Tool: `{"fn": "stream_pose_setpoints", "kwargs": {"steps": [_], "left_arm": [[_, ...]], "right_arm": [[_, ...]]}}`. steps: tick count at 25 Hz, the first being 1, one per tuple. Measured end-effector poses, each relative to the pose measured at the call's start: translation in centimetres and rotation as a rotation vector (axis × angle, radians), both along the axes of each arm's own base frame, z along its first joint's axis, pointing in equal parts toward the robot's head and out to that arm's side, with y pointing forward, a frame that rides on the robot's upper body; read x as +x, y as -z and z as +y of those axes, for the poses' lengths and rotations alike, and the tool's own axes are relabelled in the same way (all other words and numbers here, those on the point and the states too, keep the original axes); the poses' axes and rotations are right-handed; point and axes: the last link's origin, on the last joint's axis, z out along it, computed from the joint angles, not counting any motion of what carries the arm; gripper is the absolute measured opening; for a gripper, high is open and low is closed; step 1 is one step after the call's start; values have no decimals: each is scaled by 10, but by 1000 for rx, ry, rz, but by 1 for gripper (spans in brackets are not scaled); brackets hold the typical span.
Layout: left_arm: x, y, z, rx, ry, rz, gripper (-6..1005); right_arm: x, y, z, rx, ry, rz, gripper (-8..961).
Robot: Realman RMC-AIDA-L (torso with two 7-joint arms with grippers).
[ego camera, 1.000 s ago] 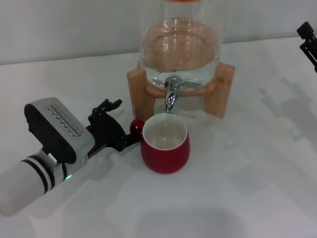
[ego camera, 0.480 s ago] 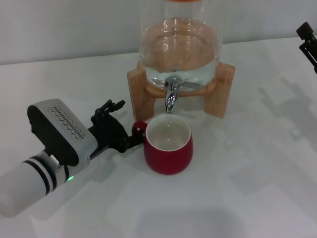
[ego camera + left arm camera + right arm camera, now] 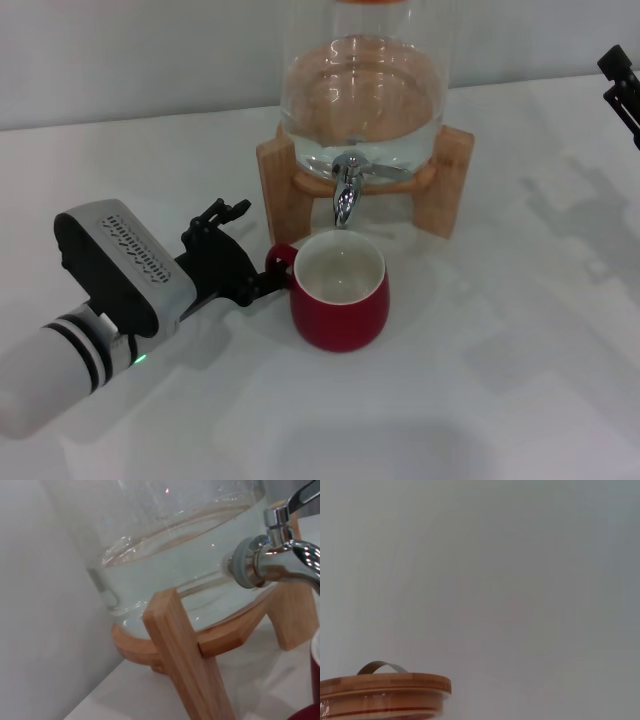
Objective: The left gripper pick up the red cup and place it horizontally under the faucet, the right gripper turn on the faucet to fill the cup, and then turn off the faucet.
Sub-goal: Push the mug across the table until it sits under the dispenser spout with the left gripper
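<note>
Left gripper (image 3: 262,283) is open at glossy red cup's (image 3: 340,312) handle.

Left gripper (image 3: 262,287): black claw, grey vented wrist box, white black-banded arm, green indicator light. Right gripper (image 3: 622,85): black.

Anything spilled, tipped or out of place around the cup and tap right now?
Nothing stands out. The red cup stands upright on the table beneath the faucet, its white inside looks dry, and no water shows around it. The left gripper is at its handle.
</note>
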Motion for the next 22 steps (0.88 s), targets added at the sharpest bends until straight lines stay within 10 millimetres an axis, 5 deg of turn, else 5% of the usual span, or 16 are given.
{"fn": "stream_pose_setpoints", "kwargs": {"steps": [22], "left_arm": [[-4, -4, 2, 29, -43, -32, 874]], "right_arm": [[-1, 1, 0, -2, -3, -4, 777]]}}
